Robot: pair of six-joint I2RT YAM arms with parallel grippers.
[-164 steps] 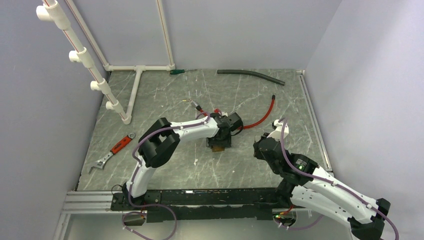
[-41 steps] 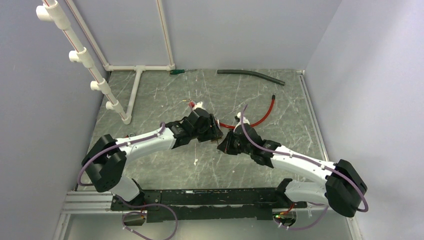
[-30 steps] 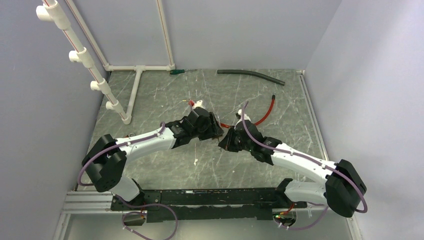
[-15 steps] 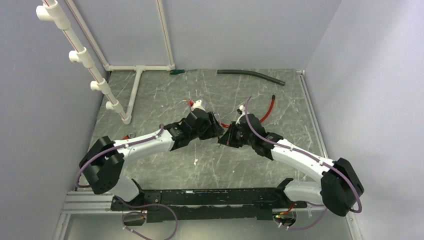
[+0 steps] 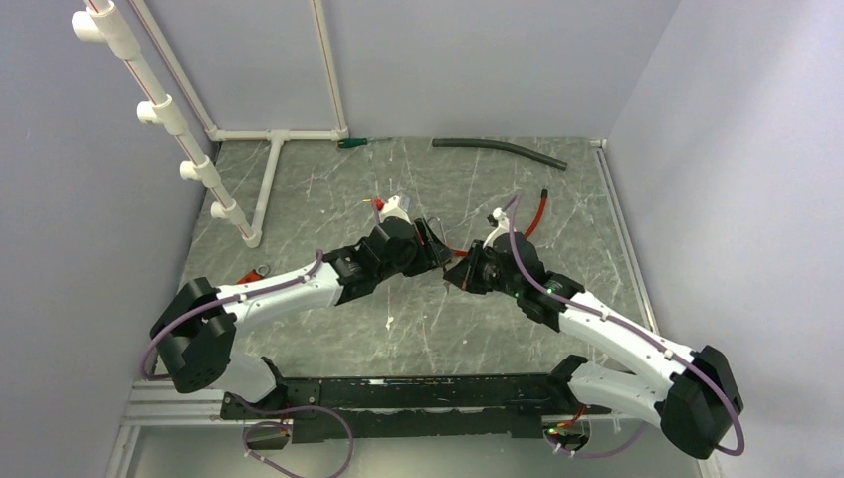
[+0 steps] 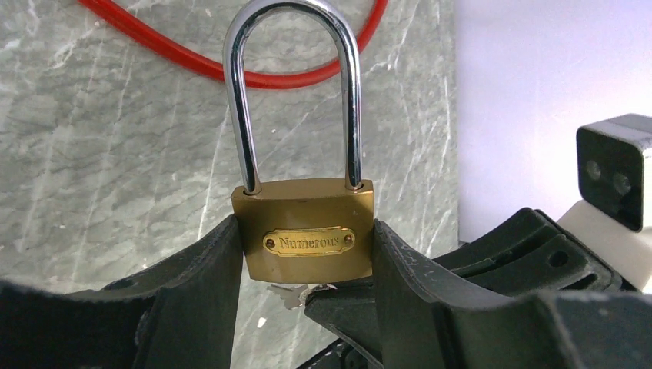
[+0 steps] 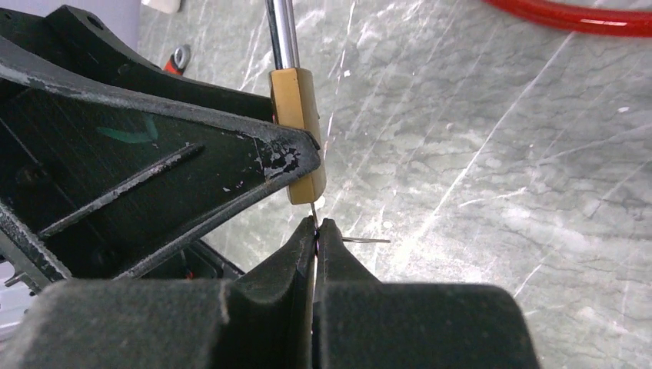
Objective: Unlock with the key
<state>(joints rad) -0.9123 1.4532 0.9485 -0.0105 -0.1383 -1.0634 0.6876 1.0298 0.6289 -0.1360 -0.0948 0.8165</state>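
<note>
The left gripper (image 6: 304, 260) clamps the brass padlock (image 6: 304, 227) by its sides, shackle upright and seated in the body, above the marble table (image 6: 100, 154) near a red cable (image 6: 192, 61). The right gripper (image 7: 314, 231) is pinched together on the key (image 7: 314, 211), whose blade meets the padlock's underside

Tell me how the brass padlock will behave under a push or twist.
The padlock looks like solid brass with a steel shackle, so it is probably rigid and heavy for its size. Its smooth sides are merely pinched by the left gripper, so a twist from the key could make it slip or pivot.
</note>
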